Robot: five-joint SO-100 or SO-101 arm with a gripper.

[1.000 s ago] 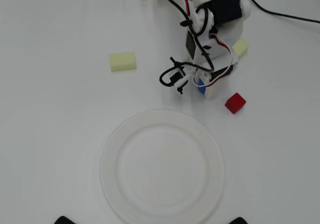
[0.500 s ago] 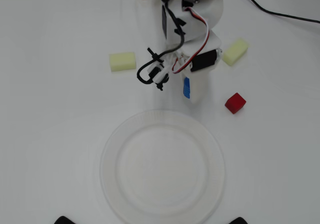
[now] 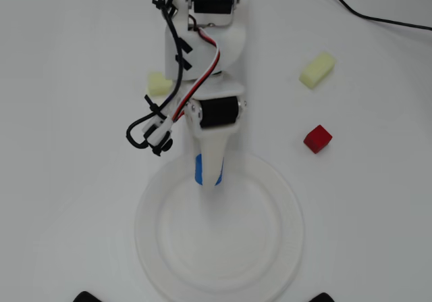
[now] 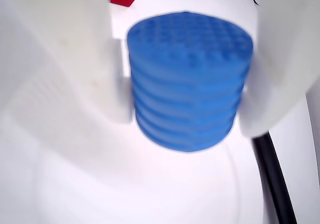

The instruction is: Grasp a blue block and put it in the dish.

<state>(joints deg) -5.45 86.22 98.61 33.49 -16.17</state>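
In the wrist view we see the blue block [image 4: 189,81] filling the middle of the frame, clamped between the two white fingers [image 4: 60,58] of the gripper [image 4: 187,119], one pressing on each side of its ribbed wall. From overhead we find the gripper [image 3: 209,180] pointing down over the far inner part of the dish [image 3: 162,248], with parts of the blue block [image 3: 198,169] showing on both sides of the claw. We cannot tell whether the block touches the plate surface or hangs just above it. Off to the right in the overhead view lie a red cube [image 3: 317,138] and a pale yellow block [image 3: 317,69], both outside the dish; another pale yellow block [image 3: 157,82] peeks out left of the arm.
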